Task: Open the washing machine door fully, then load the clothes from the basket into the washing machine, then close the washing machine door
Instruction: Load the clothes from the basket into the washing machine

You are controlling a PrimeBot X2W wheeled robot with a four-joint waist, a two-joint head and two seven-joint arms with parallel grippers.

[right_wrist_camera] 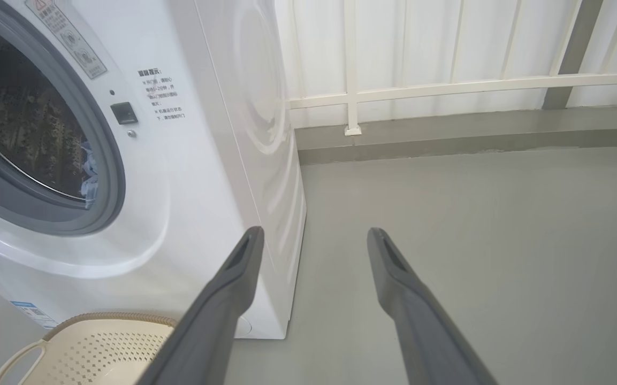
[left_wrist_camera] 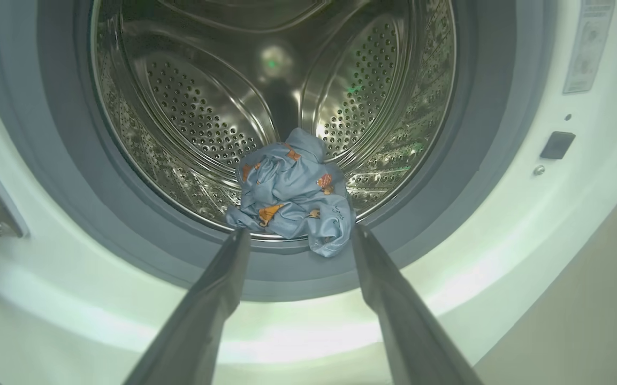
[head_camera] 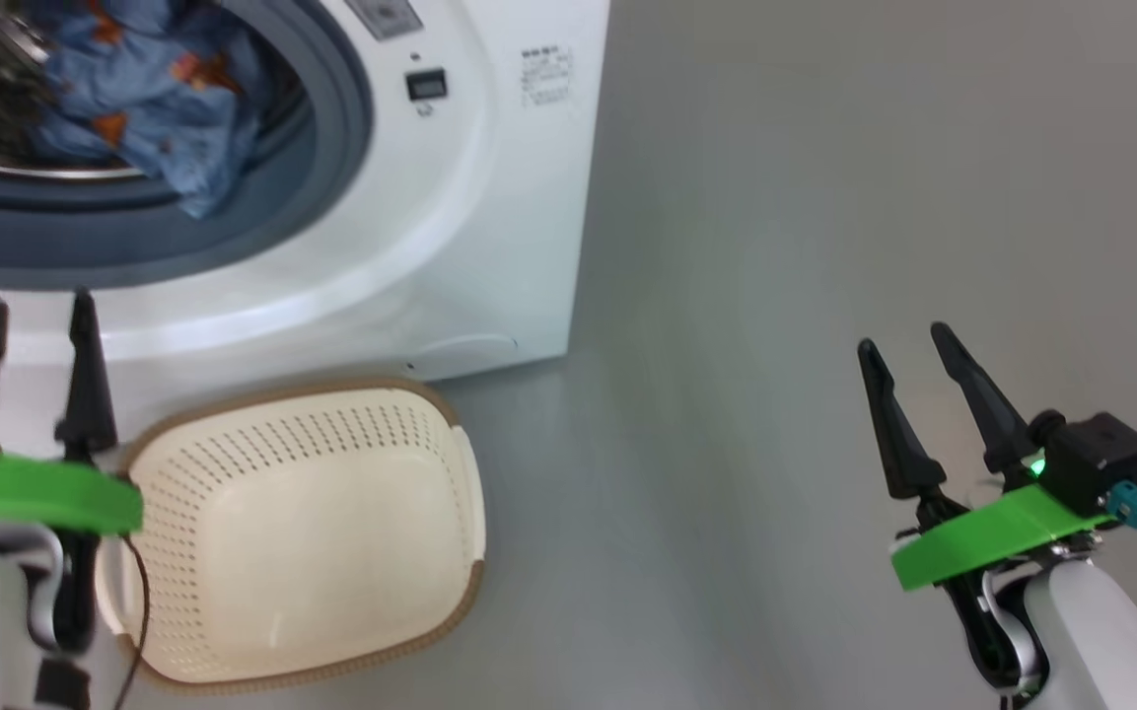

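The clothes (left_wrist_camera: 292, 192) lie bunched at the front of the steel drum (left_wrist_camera: 190, 107), low down by its lip, with one fold hanging over onto the grey rubber seal (left_wrist_camera: 62, 160). They probably sit that near the front because they were let go just inside the mouth rather than pushed deep. The fold on the seal looks likely to be pinched when the door swings shut, so it may want a nudge inward first.

The washing machine (head_camera: 489, 197) has its round mouth uncovered. On the floor just in front of it the basket (head_camera: 282, 390) holds nothing, so loading seems finished and closing the door is what remains.

The left gripper (head_camera: 39, 308) hangs above the basket's edge and faces the drum, fingers spread and holding nothing. The right gripper (head_camera: 903, 337) is well off to the side over bare floor (head_camera: 775, 247), fingers also apart and empty, apparently parked out of the way.
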